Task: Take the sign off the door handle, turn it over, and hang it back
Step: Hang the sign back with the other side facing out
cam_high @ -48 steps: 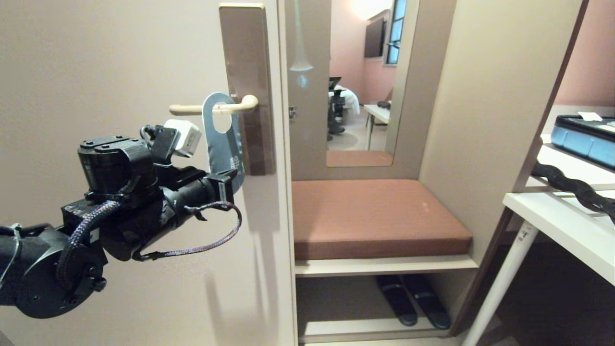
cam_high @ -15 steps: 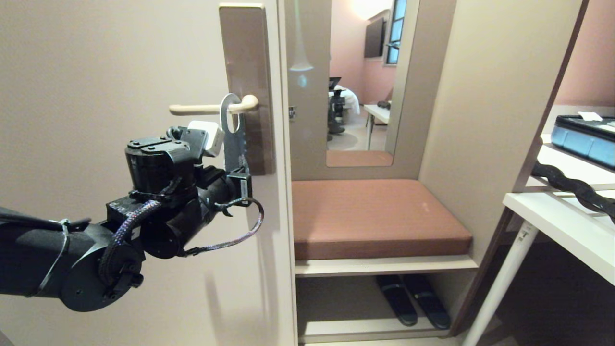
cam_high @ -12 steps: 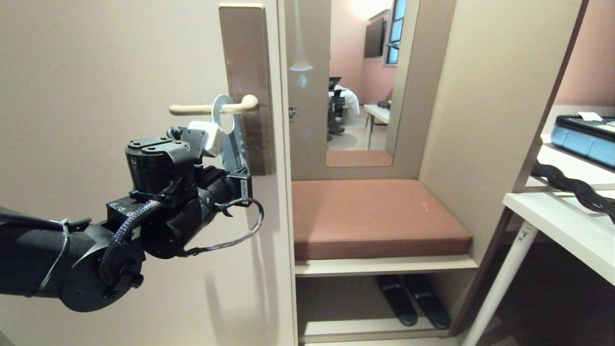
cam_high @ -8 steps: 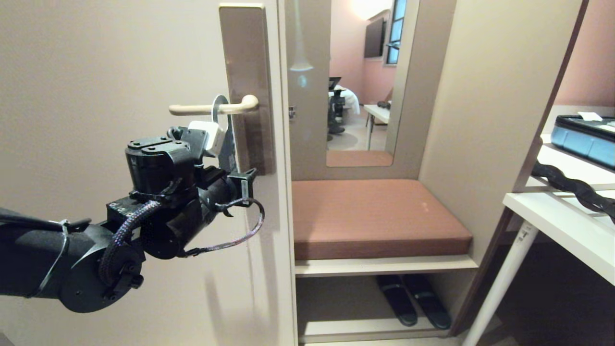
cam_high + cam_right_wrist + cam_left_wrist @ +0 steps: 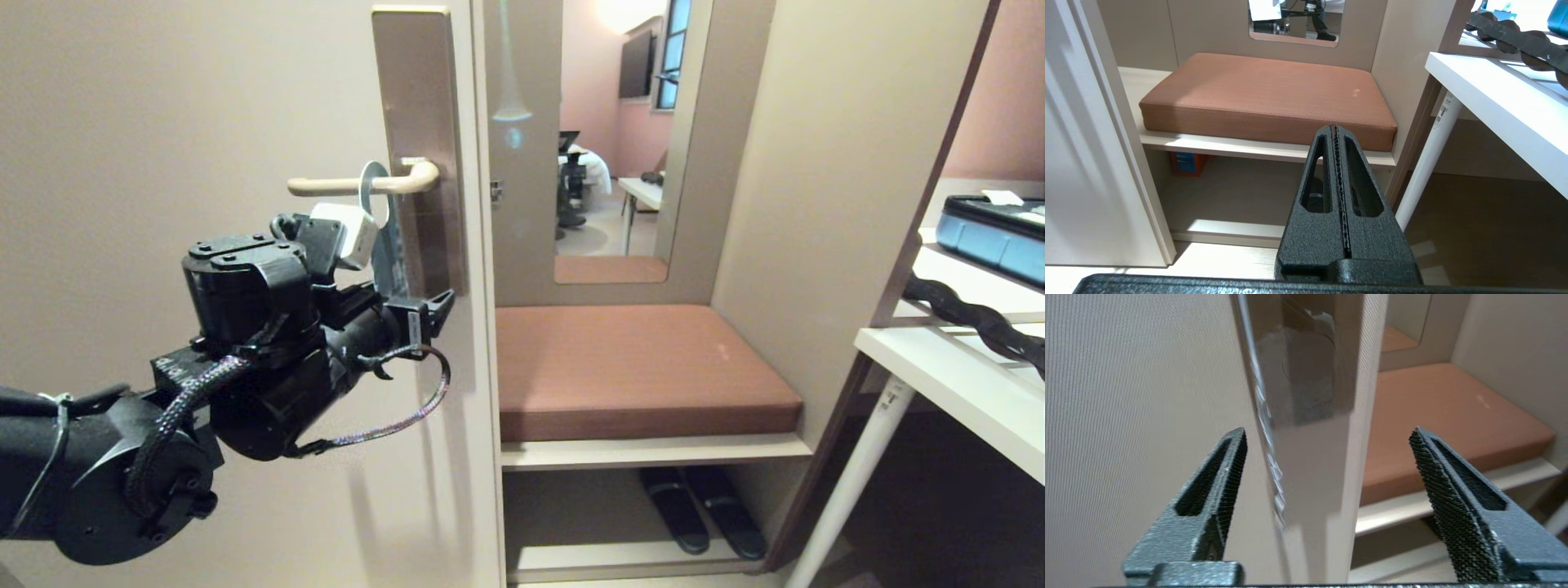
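A: Where's the sign [image 5: 382,214] now?

B: Threaded on the door handle [image 5: 359,185], hanging edge-on to the door, just off the bronze plate [image 5: 420,90]. The left gripper [image 5: 424,314] sits at its lower end with jaws released, straddling the thin edge without touching it.

A: So what could spoil it?

B: I'd say pulling back crookedly. If a fingertip [image 5: 1237,443] clips the lower edge, the sign could swing, twist, or slide along the lever towards its free end and drop off.

A: And the face?

B: Seen edge-on, I can't tell which side shows outward; it may settle turned the wrong way.

A: The other arm?

B: The right gripper [image 5: 1336,134] is clenched on nothing, parked low by the cushioned bench [image 5: 1267,92].
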### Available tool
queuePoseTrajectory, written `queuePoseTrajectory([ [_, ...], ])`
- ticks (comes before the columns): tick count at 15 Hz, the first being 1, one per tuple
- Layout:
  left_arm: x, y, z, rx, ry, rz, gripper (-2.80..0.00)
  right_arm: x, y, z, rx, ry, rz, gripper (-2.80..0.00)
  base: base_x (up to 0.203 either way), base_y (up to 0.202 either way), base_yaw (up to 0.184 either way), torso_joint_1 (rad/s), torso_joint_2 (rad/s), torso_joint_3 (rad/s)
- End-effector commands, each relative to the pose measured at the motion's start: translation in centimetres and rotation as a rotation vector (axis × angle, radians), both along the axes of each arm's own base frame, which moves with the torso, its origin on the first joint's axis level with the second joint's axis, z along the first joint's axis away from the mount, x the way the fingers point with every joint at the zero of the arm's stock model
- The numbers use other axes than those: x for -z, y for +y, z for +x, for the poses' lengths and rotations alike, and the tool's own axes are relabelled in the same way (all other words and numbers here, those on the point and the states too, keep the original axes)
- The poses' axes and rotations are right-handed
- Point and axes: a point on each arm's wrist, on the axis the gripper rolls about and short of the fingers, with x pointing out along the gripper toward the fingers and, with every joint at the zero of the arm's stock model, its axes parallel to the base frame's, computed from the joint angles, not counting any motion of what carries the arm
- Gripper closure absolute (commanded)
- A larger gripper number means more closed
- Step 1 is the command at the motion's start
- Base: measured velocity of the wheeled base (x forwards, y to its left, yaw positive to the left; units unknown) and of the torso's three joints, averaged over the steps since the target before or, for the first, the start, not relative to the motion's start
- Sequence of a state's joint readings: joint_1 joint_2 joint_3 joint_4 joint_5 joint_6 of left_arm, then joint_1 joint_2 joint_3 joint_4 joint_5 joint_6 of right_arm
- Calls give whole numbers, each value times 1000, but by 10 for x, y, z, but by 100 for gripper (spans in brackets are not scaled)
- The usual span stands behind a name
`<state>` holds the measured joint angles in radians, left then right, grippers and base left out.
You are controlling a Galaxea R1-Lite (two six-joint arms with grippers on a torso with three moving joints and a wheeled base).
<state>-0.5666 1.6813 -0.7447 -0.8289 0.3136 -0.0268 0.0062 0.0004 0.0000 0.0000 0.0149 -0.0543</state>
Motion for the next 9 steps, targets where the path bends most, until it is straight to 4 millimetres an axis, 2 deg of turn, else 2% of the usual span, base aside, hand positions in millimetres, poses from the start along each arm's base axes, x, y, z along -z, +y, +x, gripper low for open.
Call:
queuePoseTrajectory([
  [1,-3,7,-20,15,-8,-6,-280,0,0,0,0,0,-1,0,0,0,0,0,0,0],
  [9,8,37,-65,22,8,-1,-280,0,0,0,0,0,-1,0,0,0,0,0,0,0],
])
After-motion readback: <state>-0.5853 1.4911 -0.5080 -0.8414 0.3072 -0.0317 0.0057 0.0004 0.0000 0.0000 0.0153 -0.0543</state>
